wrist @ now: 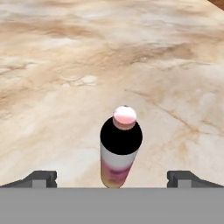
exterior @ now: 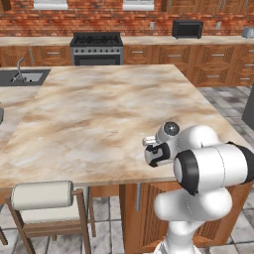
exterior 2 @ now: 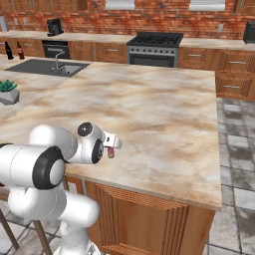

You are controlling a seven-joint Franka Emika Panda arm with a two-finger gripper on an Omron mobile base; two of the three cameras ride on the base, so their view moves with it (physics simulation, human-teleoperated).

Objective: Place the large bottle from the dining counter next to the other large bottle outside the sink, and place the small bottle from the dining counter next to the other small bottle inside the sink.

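Observation:
The small bottle (wrist: 120, 153) stands upright on the beige marbled dining counter (wrist: 65, 65); it has a pinkish-white body, a dark shoulder and a pale pink cap. My gripper (wrist: 118, 178) is open, and its finger tips (wrist: 41, 177) stand wide on either side of the bottle's base without touching it. In the right base view the bottle (exterior 2: 110, 152) peeks out just under the hand (exterior 2: 112, 141), near the counter's front edge. The hand (exterior: 149, 143) hangs low over that same edge. The sink (exterior 2: 64, 68) lies at the counter's far left end. The large bottle stands next to the other large bottle by the sink, and the other small bottle is out of view.
Two large dark bottles (exterior 2: 8, 50) stand on the dining counter at far left. A potted plant (exterior 2: 7, 92) sits on the left of the dining counter. A padded stool (exterior: 42, 196) stands in front of it. A stove (exterior: 96, 47) stands against the brick wall.

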